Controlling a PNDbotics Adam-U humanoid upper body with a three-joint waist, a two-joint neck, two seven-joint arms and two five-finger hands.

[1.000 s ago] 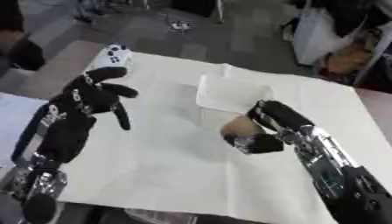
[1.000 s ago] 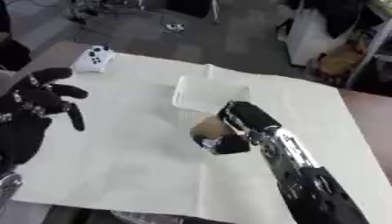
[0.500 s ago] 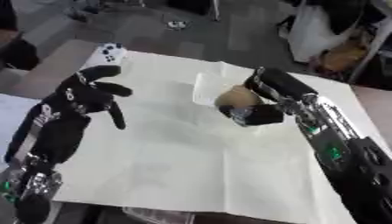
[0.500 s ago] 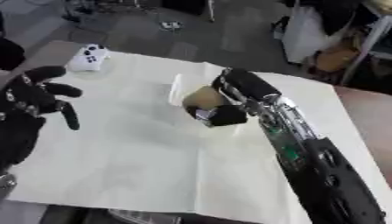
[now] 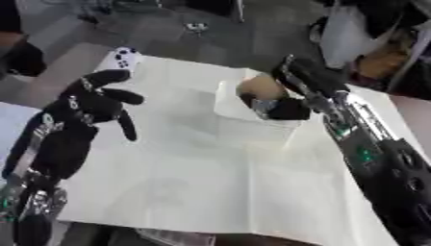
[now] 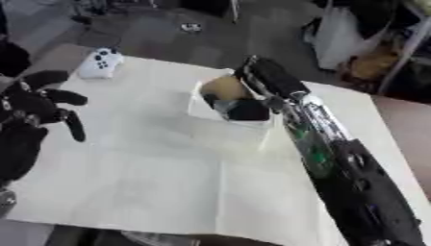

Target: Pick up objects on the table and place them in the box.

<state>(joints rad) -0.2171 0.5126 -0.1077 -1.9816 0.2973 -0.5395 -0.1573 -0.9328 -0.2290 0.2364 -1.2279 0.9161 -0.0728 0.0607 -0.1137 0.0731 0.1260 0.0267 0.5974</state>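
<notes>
Holding a round tan thing (image 5: 259, 87) in the right hand (image 5: 295, 89), fingers and thumb curled round it, right over the open top of the white box (image 5: 240, 122); no way to tell what the tan thing is, only a brown ball shape with something pale under it; hanging above the box and not yet down inside, as far as can be seen; best to bring the hand a little lower first, so the thing drops a short way and does not bounce out; keep it over the middle of the box, away from the thin near wall, which looks light and could tip or slide on the white cloth (image 5: 194, 182) if bumped; then open the fingers slowly and lift straight up, not sideways, so nothing catches on the rim; left hand (image 5: 93, 103) up in the air over the left side of the table, fingers spread apart and holding nothing, well away from the box; fine to leave it there, out of the way; white game controller (image 6: 101, 62) lying at the far left corner of the table, well apart from the box, probably next to pick up and nearer the left hand.
</notes>
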